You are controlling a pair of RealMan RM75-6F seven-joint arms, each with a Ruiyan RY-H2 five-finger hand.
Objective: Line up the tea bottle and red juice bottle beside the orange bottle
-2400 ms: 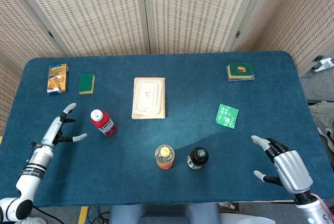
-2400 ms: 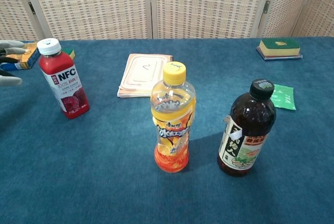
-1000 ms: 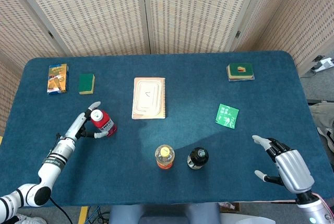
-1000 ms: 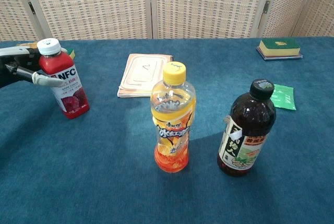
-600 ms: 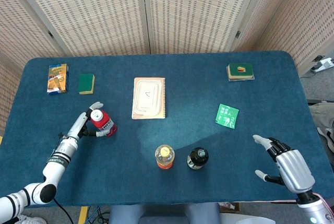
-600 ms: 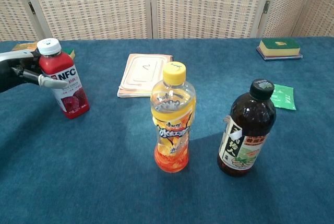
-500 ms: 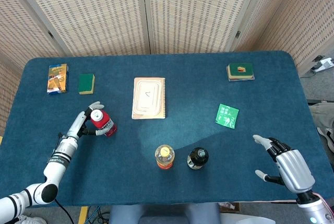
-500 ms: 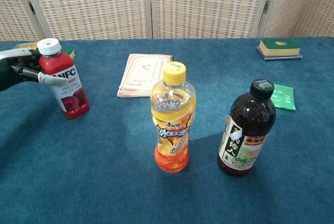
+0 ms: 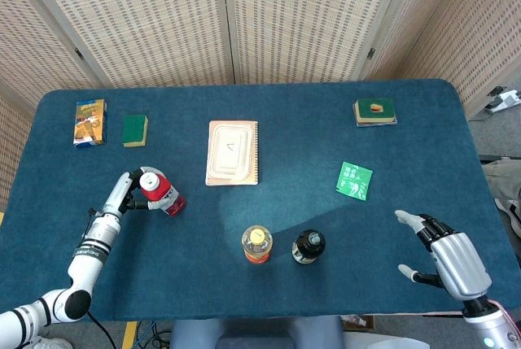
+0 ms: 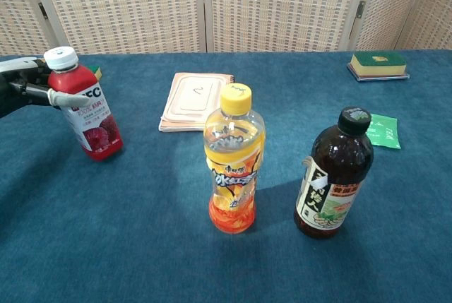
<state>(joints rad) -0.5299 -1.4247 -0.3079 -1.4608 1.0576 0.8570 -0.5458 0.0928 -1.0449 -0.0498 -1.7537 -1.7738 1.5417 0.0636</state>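
My left hand (image 9: 124,194) grips the red juice bottle (image 9: 159,191) round its upper body, fingers (image 10: 65,97) wrapped at the top of the label; the bottle tilts to the left, its base on the blue table (image 9: 98,227) at the left side. The orange bottle (image 10: 234,159) stands upright near the front centre, and the tea bottle (image 10: 334,174) stands upright just to its right, close beside it but apart. My right hand (image 9: 452,258) hovers at the near right corner, fingers spread wide and holding nothing. Farther back lie a notebook (image 9: 233,152) at centre, a green packet (image 9: 355,181) to the right, a green sponge (image 9: 134,130) and a small box (image 9: 89,122) at far left.
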